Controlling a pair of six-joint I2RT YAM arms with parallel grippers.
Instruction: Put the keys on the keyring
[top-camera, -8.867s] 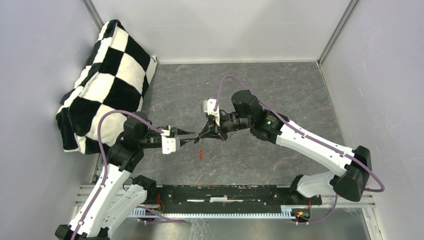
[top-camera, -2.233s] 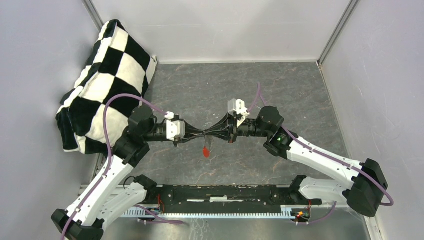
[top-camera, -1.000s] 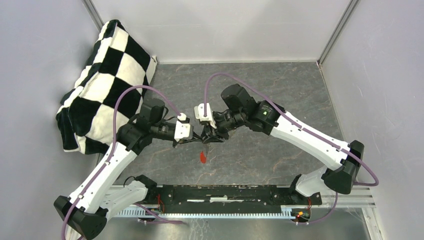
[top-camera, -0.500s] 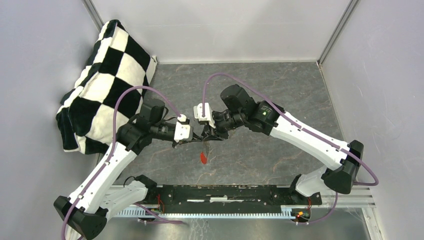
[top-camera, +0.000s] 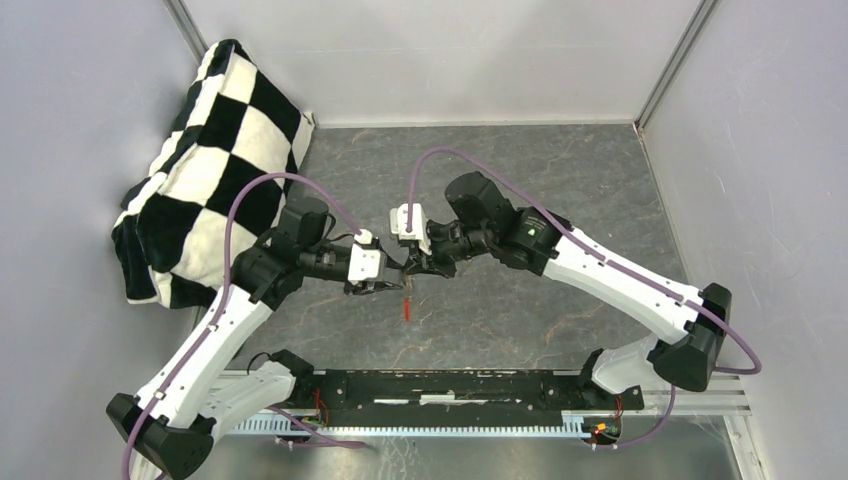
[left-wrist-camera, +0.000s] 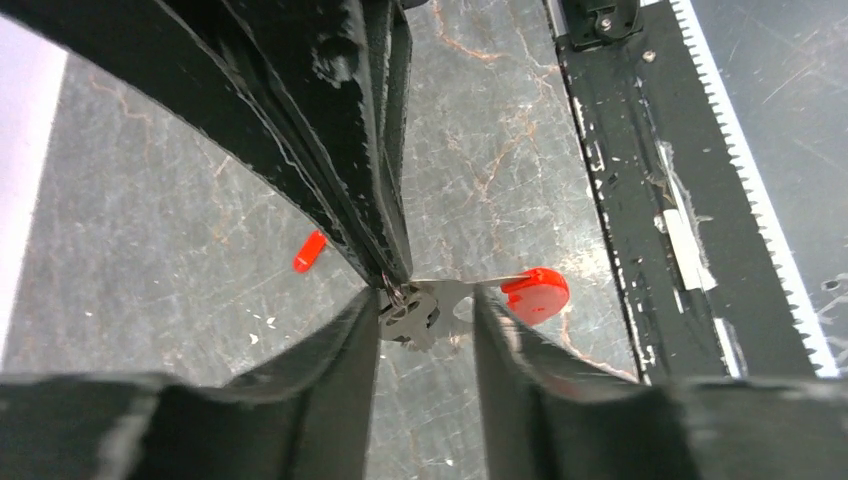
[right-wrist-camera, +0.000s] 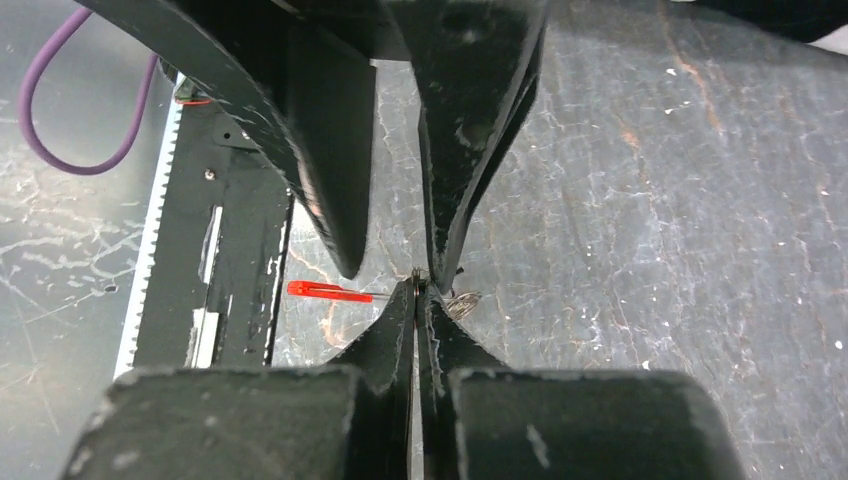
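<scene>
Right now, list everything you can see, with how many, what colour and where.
Cushion: one, black and white checks, far left corner.
Table: one, grey marbled, under everything.
Rail: one, black with a white toothed strip, near edge.
Keyring: one, grey toothed metal, held up mid-table.
Key: one, red head, hanging beside the keyring.
Red scrap: one, beside the keyring in the left wrist view; unclear what it is.
Cables: two, purple, one per arm.
Arms: two, white and black.
Left gripper: open around the keyring.
Right gripper: shut on the keyring.
</scene>
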